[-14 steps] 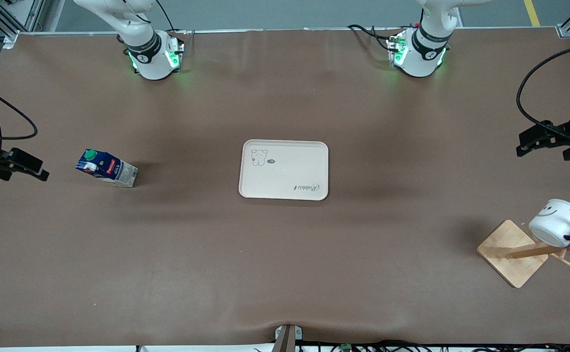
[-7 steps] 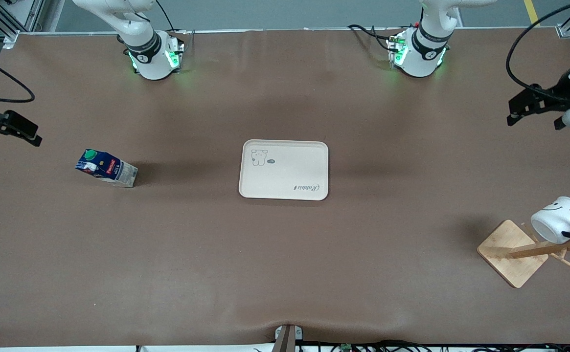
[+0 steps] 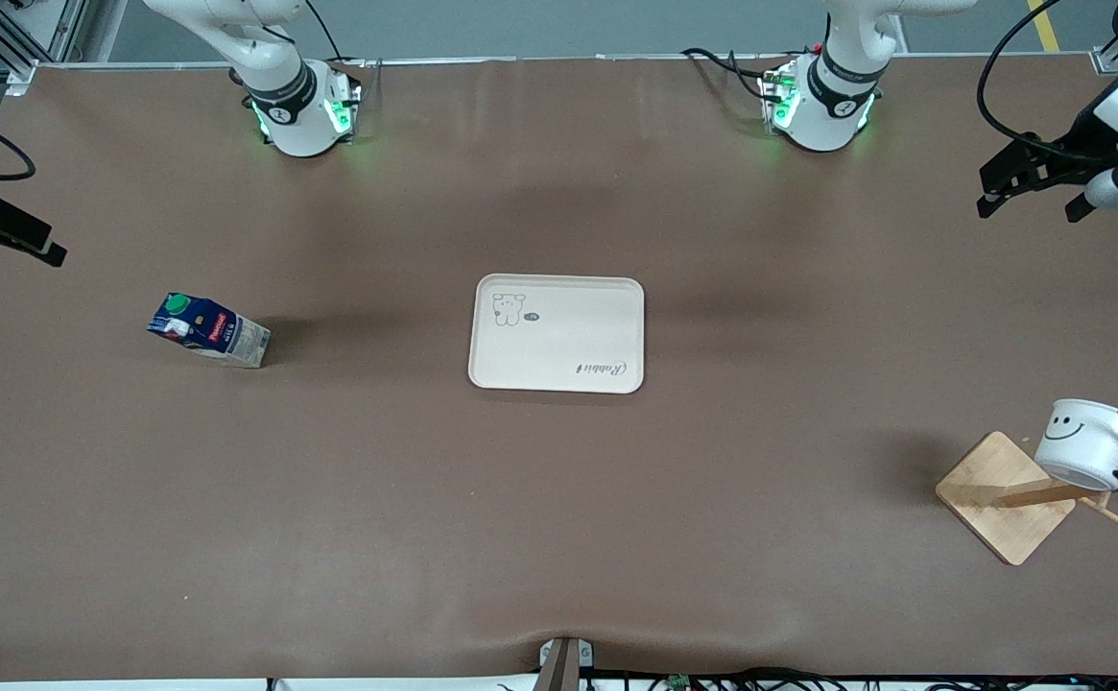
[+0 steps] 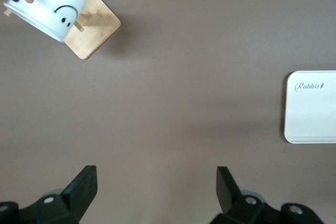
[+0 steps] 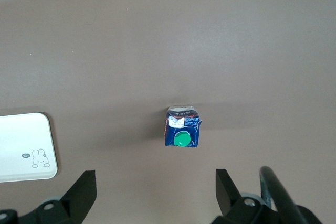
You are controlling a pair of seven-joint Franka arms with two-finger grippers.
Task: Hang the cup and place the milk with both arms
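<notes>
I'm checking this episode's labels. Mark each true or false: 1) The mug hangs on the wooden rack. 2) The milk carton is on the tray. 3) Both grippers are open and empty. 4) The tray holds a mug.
1) True: the mug hangs on the wooden rack.
2) False: the milk carton stands on the table, apart from the tray.
3) True: left gripper and right gripper are open, holding nothing.
4) False: the tray is bare.

Non-task items on bench: one tray, one wooden rack.
Cream tray (image 3: 557,333) lies flat mid-bench (image 3: 559,537), rabbit print and script logo visible. Wooden peg rack (image 3: 1005,495) stands on a square base at the left arm's end, nearer the front camera.
</notes>
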